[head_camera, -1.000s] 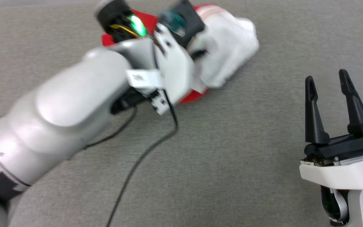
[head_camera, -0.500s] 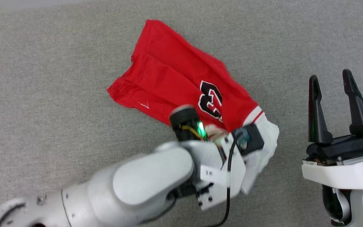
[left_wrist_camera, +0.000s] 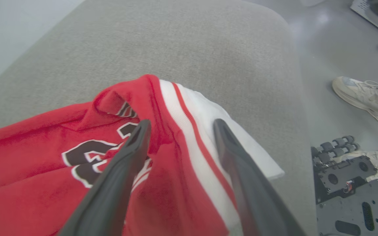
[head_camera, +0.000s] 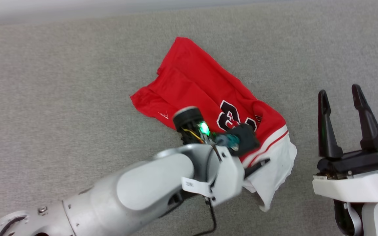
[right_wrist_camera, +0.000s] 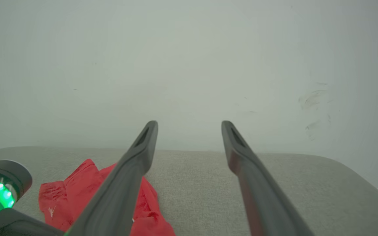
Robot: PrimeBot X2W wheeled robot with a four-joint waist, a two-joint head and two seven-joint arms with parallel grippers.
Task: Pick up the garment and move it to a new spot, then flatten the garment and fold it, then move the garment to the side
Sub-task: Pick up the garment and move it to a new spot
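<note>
**Left fingers spread over the jersey, right arm off to the side**

I see the red jersey T-shirt with a white short sleeve [head_camera: 195,82] lying loosely rumpled on the grey woven upholstered surface [head_camera: 61,82], around the middle of that surface; its red body runs toward the surface's far edge, and the white sleeve with its red-and-white stripe trim lies at the end toward the surface's near edge; black white-outlined lettering shows on the chest, partly hidden behind my left wrist. The left gripper [left_wrist_camera: 179,126] hangs right over the stripe trim; in its wrist view the 2 dark fingers stand wide apart, 1 above the red chest and 1 above the white sleeve, and nothing is pinched between them; whether the tips touch the cloth I cannot tell. The right gripper [head_camera: 339,91] sits over bare grey surface toward its right side, well apart from the jersey; its 2 fingers are spread wide and hold nothing. In the left wrist view, past the surface's rounded edge, a person's pale laced shoe [left_wrist_camera: 366,96] rests on a light floor.
</note>
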